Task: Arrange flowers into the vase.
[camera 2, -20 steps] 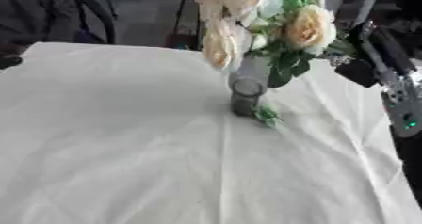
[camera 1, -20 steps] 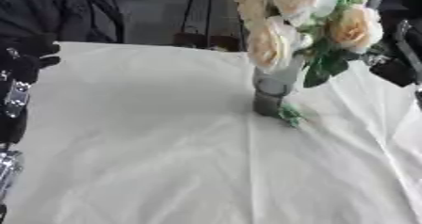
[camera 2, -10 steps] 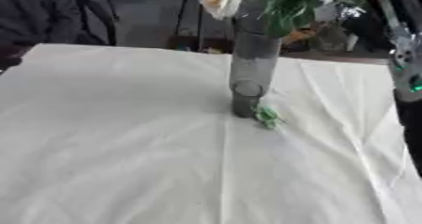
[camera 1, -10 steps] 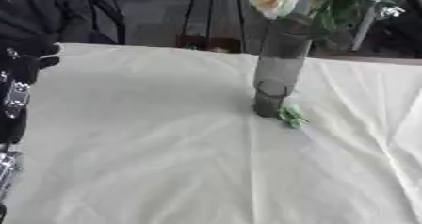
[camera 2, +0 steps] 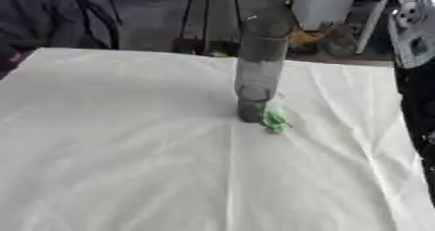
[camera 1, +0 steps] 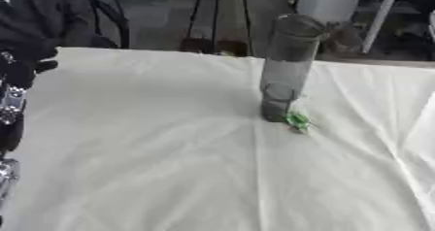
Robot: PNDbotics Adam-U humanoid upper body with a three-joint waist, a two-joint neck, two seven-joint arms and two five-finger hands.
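Note:
A tall grey see-through vase (camera 1: pixel 285 67) stands upright on the white cloth, right of the middle, and nothing shows inside it. No flowers appear in either view. A small green leafy scrap (camera 1: pixel 298 122) lies on the cloth against the vase's base on its right. My left hand (camera 1: pixel 24 62) is a dark shape at the left edge, well away from the vase. Only my right arm (camera 2: pixel 414 70) shows, running up the right edge of the right eye view; its hand is out of sight above.
The white cloth (camera 1: pixel 170 167) covers the whole table and is creased around the vase. Beyond the far edge are dark stands, a pale box (camera 2: pixel 323 2) and a person in dark clothes at the far left.
The bunch of cream roses has risen out of the vase and gone past the top of the views. The vase and the green scrap stay put. My left hand has not moved.

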